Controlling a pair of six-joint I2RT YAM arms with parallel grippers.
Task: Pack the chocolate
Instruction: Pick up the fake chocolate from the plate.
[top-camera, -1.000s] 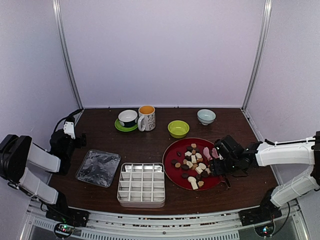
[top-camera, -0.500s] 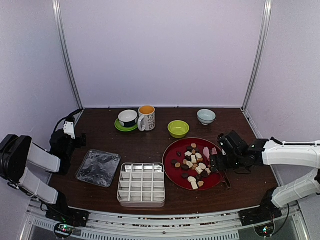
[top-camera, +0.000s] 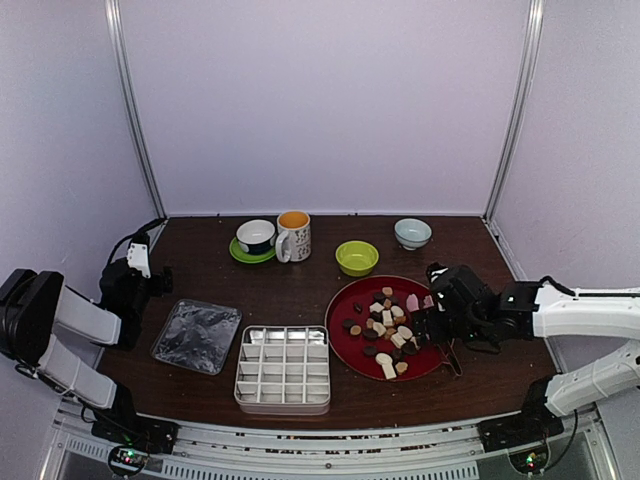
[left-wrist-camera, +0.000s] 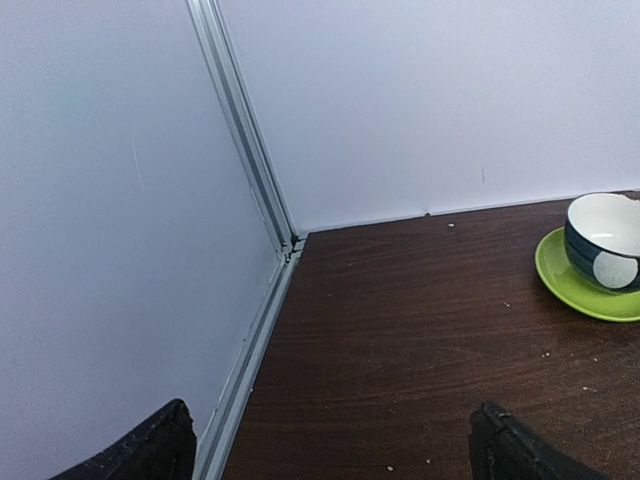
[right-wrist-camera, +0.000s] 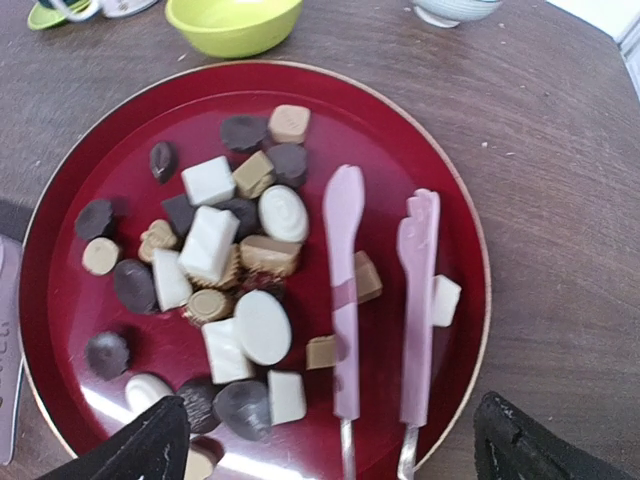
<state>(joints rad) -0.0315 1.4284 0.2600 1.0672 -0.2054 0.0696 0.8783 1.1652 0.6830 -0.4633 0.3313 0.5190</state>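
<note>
The nearer right gripper (right-wrist-camera: 330, 445), jaws wide and empty, hovers over the pink tongs (right-wrist-camera: 345, 290), lying twelve-to-six; the chocolate (right-wrist-camera: 210, 245) heaps at their nine o'clock.

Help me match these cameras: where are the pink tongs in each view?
Top external: pink tongs on the red plate's right side.
Left wrist: not in it.
Right wrist: right of centre, on the plate.
Shared landmark: the green saucer, in all three.
</note>
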